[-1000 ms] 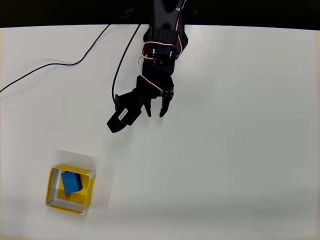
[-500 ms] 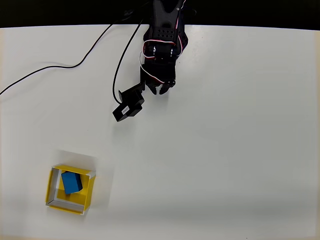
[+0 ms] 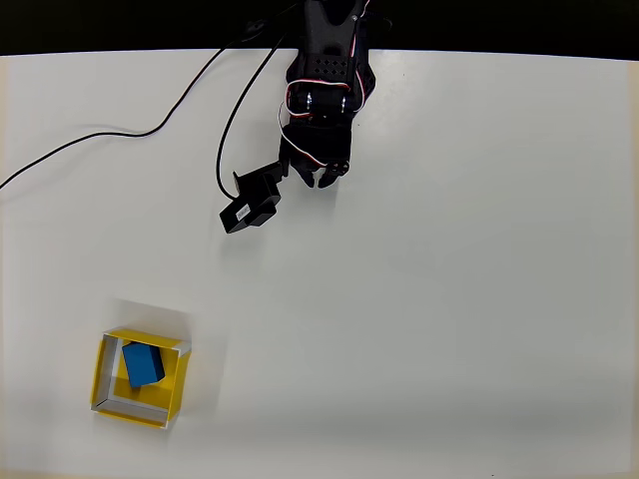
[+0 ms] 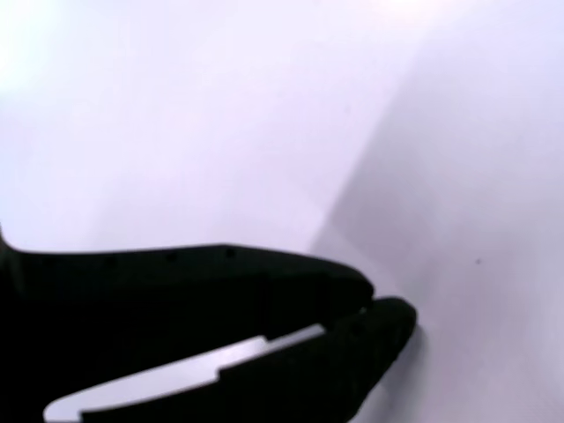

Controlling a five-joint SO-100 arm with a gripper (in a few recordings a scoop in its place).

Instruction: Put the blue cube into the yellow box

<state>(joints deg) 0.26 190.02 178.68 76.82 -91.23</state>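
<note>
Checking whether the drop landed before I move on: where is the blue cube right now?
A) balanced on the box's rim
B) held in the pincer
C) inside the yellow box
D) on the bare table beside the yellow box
C: the overhead view shows the blue cube lying on the floor of the yellow box, within its walls, far from the pincer.

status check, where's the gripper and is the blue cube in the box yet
Gripper shut, empty, tucked near the arm base at the table's far edge. Blue cube inside the yellow box, against its upper-left walls. Nothing in the way.
</note>
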